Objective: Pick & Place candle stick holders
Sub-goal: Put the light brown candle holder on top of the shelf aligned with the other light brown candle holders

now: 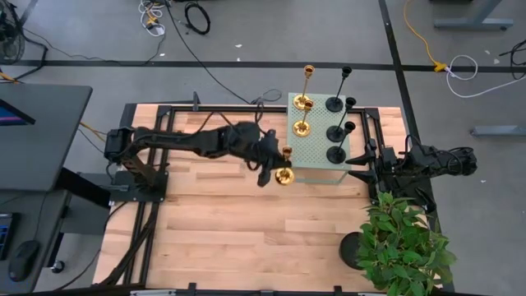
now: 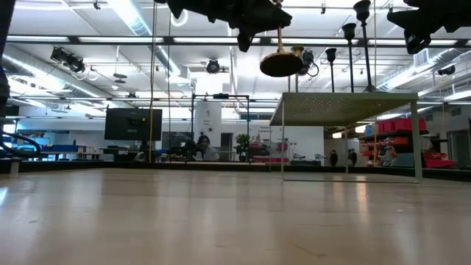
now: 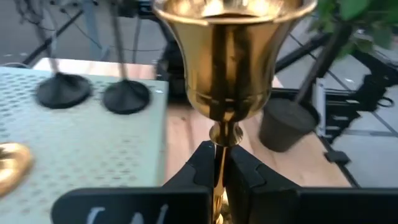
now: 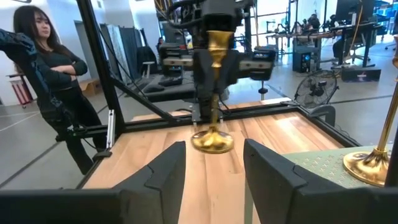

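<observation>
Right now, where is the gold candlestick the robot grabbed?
In the high view, the gold candlestick hangs in the left gripper, mid-table, just beside the green platform.

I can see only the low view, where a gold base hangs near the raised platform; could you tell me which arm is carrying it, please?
Observer: The left gripper, shut on the gold candlestick at its stem.
Operator: Is it over the platform?
Observer: No, just beside the green platform, above the wooden table.
Operator: What stands on the platform?
Observer: Two gold candlesticks and three black ones.
</observation>
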Motion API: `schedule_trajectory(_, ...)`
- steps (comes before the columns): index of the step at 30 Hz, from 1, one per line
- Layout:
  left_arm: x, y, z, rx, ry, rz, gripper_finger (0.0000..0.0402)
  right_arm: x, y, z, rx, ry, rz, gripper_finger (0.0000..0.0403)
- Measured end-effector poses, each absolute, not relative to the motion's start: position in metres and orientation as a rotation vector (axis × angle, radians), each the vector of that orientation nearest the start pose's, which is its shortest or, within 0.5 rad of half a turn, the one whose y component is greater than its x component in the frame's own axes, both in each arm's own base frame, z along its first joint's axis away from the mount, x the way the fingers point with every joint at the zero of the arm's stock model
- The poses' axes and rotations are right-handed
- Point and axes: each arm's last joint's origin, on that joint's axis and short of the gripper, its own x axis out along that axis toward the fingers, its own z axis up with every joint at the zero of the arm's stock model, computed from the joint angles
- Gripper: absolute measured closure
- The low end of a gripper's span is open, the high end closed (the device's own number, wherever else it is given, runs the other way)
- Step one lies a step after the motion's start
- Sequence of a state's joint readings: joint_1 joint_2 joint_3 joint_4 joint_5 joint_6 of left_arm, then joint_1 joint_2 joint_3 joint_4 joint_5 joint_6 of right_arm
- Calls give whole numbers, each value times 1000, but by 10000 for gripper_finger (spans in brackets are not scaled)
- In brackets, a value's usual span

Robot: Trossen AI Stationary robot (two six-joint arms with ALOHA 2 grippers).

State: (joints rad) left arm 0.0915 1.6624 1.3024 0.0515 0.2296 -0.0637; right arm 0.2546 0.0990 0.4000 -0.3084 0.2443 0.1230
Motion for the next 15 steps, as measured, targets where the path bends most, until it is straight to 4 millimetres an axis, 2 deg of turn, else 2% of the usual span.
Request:
schedule_trajectory(7,388,55,312,-111,289,-56,388,69,11,259,113,7,8,240)
schedule_trajectory(15,408,66,311,-65,283,-9,388,69,11,259,96,5,8,240)
